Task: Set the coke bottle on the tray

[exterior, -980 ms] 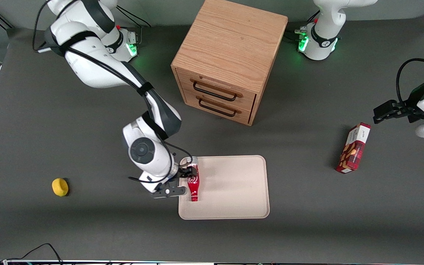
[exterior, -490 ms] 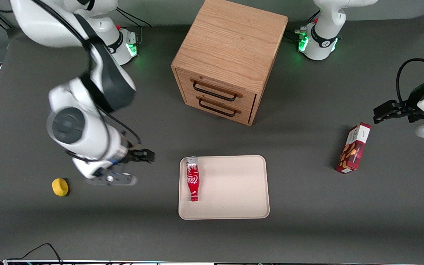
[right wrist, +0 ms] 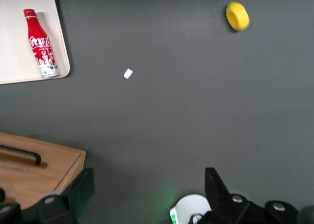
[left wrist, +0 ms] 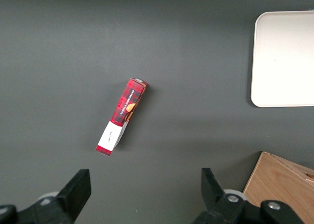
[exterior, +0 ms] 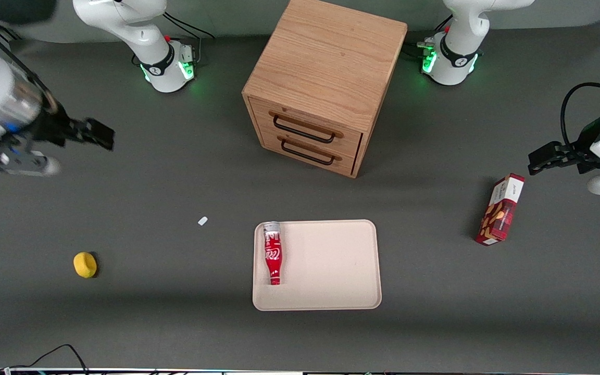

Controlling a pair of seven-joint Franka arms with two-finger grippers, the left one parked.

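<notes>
The coke bottle (exterior: 273, 253) lies flat in the beige tray (exterior: 331, 271), along the tray's edge toward the working arm's end, silvery base pointing at the cabinet, red cap toward the front camera. It also shows in the right wrist view (right wrist: 41, 43), lying in the tray (right wrist: 19, 67). My gripper (exterior: 97, 134) is high up at the working arm's end of the table, far from the tray, open and empty. In the right wrist view the fingers (right wrist: 81, 187) stand wide apart with nothing between them.
A wooden drawer cabinet (exterior: 326, 78) stands farther from the front camera than the tray. A yellow object (exterior: 85, 264) and a small white scrap (exterior: 202, 221) lie toward the working arm's end. A red snack box (exterior: 500, 209) lies toward the parked arm's end.
My gripper let go of the bottle on the tray, then rose and drew away toward the working arm's end. The bottle stays lying in the tray. A white scrap now shows on the table.
</notes>
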